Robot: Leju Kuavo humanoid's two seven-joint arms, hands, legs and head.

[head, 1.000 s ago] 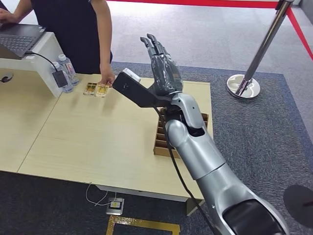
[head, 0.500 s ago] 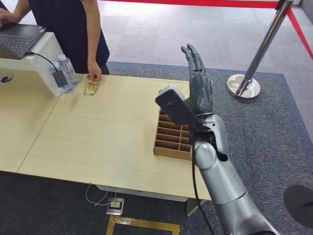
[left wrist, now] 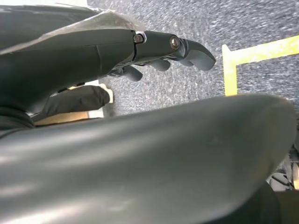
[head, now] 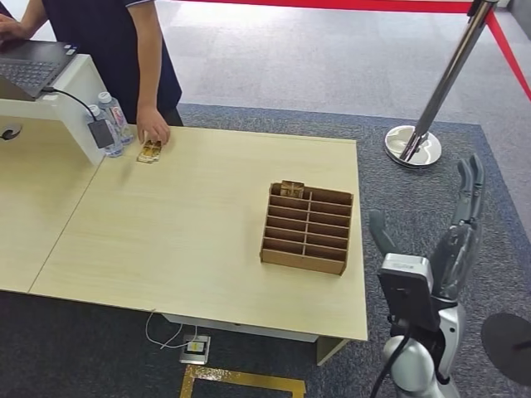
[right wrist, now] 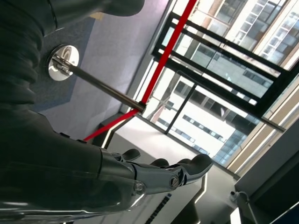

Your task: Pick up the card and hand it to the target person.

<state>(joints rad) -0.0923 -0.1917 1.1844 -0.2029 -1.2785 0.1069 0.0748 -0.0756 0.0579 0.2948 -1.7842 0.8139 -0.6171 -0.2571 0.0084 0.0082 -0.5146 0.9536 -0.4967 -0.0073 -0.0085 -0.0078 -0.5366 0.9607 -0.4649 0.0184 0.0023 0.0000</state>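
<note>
Card (head: 292, 188) upright in divider tray (head: 306, 228) — likely thin, stiff, slippery; pinch exposed top edge. Right hand (head: 460, 236) released, fingers extended, empty.

We find the light wooden tabletop (head: 175, 224) bare across the middle of the frame, giving a wide passage. At centre right a brown slotted cardboard organiser box (head: 307, 229) stands in the way. In the upper left, two clear plastic water bottles (head: 111, 121), a white raised stand (head: 75, 91) carrying a dark laptop (head: 31, 60), and a person's hand (head: 153, 128) crowd the far edge. A chrome stanchion post with round base (head: 415, 143) and red belt stands on the grey carpet at upper right, well apart from the table.
</note>
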